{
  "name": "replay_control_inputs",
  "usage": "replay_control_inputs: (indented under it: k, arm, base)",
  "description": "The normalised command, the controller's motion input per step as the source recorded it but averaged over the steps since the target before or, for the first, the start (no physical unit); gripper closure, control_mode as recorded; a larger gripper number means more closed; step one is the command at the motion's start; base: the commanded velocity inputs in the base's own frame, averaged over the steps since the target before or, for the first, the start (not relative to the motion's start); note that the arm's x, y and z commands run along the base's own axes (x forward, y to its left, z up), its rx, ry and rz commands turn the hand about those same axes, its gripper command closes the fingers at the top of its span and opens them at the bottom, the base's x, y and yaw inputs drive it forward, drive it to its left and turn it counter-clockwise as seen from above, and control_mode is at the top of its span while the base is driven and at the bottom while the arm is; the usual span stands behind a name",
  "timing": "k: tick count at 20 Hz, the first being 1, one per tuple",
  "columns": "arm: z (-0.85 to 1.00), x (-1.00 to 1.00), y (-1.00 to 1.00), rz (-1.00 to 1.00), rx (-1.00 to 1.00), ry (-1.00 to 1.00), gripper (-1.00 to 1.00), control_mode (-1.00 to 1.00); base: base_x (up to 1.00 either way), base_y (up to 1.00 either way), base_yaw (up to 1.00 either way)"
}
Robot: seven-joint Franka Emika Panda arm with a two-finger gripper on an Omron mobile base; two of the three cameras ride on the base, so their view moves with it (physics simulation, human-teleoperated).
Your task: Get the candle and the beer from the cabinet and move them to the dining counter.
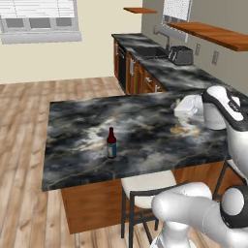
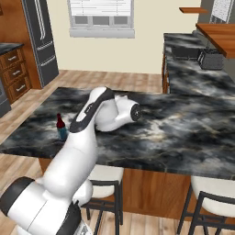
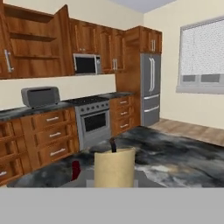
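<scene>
Step in hand, as I judge it: setting the candle down on the dining counter, where the beer already stands.

Gripper is over the counter's right part in the left base view. The claw is closed. The candle's cream body rises close in front of the hand camera with its dark wick on top, so I take it that the claw is clamped on the candle; the fingers themselves are hidden, and the holder cannot be made out.

To do it well: lower straight down with the candle upright until its base sits flat on the marbled top, then release and lift away vertically so the fingers do not drag it over. Choose a spot away from the counter edge and well apart from the beer.

The beer: small dark brown-red bottle, narrow neck, blue label round the body, standing upright toward the near left of the counter.

The cabinet across the room stands with a door open, shelves bare as far as visible.
</scene>
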Motion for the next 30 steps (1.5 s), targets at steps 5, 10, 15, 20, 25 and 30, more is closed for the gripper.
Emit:
replay_control_inputs:
  k: [5,10,15,20,25,30]
  arm:
    - [-0.57,0.61,0.06,0.13,0.0,0.0,1.0,-1.0]
    - [-0.4,0.48,0.0,0.15,0.0,0.0,1.0,-1.0]
    - [-0.36,0.29,0.0,0.04,0.0,0.0,1.0,-1.0]
    - [-0.42,0.15,0.0,0.0,0.0,0.0,1.0,-1.0]
    - [-0.26,0.28,0.06,0.0,0.0,0.0,1.0,-1.0]
    - [-0.41,0.17,0.02,0.0,0.0,0.0,1.0,-1.0]
  base:
    - [0.0,0.0,0.0]
    - [0.0,0.0,0.0]
    - [0.0,0.0,0.0]
    - [0.0,0.0,0.0]
    - [0.0,0.0,0.0]
    - [0.0,0.0,0.0]
